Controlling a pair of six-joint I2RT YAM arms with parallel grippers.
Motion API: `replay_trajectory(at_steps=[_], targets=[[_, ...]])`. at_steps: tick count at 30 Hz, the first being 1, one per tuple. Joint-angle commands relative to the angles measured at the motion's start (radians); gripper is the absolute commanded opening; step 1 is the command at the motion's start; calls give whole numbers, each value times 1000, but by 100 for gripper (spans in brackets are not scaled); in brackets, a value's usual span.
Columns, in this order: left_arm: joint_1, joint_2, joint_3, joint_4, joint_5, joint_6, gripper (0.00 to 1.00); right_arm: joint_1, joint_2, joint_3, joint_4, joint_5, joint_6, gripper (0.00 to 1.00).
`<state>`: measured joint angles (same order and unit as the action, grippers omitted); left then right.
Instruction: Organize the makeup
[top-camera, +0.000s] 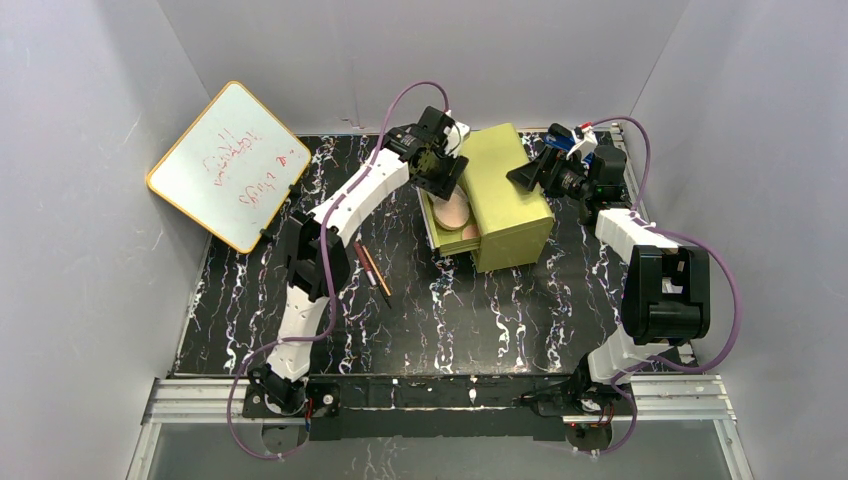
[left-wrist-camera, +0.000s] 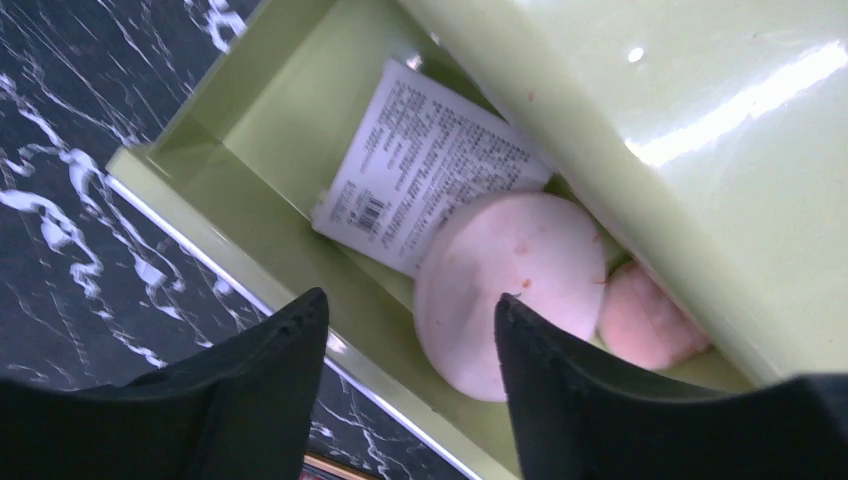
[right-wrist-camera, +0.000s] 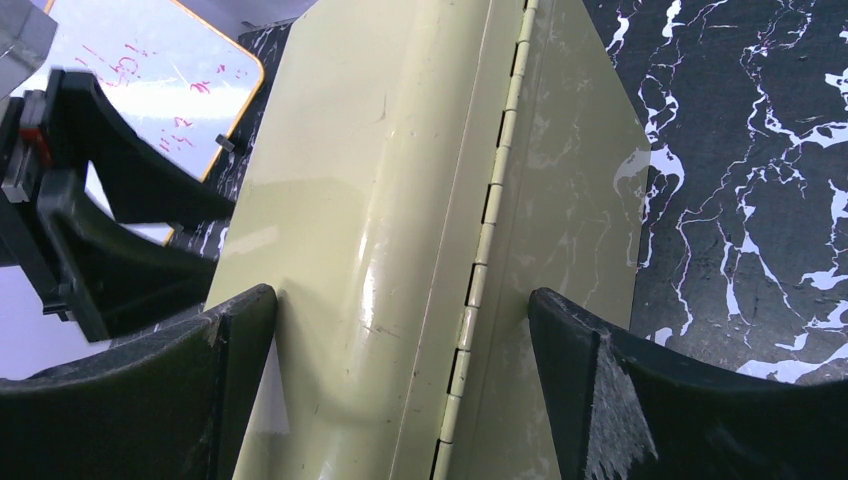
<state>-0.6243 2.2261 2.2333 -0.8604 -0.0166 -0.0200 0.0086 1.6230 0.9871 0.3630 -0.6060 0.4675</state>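
Observation:
The yellow-green box (top-camera: 515, 200) has its drawer (left-wrist-camera: 150, 175) pulled out. In the drawer lie a large copper-pink disc (left-wrist-camera: 500, 270), a smaller one (left-wrist-camera: 645, 315) and a white square card (left-wrist-camera: 430, 165), printed side up. My left gripper (left-wrist-camera: 410, 298) hangs open just above the drawer's front wall, with nothing between its fingers. Two brown-orange pencil sticks (top-camera: 372, 268) lie on the table left of the drawer. My right gripper (right-wrist-camera: 400, 300) stands open astride the box's hinged back edge (right-wrist-camera: 485, 220); I cannot tell whether it touches the box.
A yellow-rimmed whiteboard (top-camera: 228, 165) with red writing leans at the back left. The black marbled table (top-camera: 450, 320) is walled in by grey panels. The left arm (top-camera: 350, 200) reaches over the table toward the drawer.

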Motion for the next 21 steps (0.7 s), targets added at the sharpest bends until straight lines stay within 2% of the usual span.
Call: replay_trajectory(at_steps=[1, 2, 3, 6, 9, 14, 17, 19, 21], targets=[[-4, -64, -2, -18, -12, 8, 79, 0, 52, -51, -246, 32, -108, 100], [-4, -73, -5, -4, -10, 7, 97, 0, 52, -51, -246, 32, -107, 100], [-3, -83, -12, 9, -9, 8, 98, -1, 52, -51, -247, 33, -107, 100], [-2, -143, -63, 70, -38, 15, 98, -1, 51, -50, -250, 33, -108, 100], [20, -245, -200, 168, -62, 39, 98, 0, 48, -49, -252, 34, -109, 100], [157, -430, -474, 344, 123, 49, 99, -1, 49, -47, -252, 32, -109, 100], [258, -484, -608, 425, 270, -25, 98, 0, 50, -49, -247, 29, -107, 100], [279, -465, -653, 426, 298, -67, 99, -1, 52, -49, -244, 27, -106, 100], [280, -441, -692, 415, 263, -82, 98, -1, 51, -50, -243, 27, -105, 100]])
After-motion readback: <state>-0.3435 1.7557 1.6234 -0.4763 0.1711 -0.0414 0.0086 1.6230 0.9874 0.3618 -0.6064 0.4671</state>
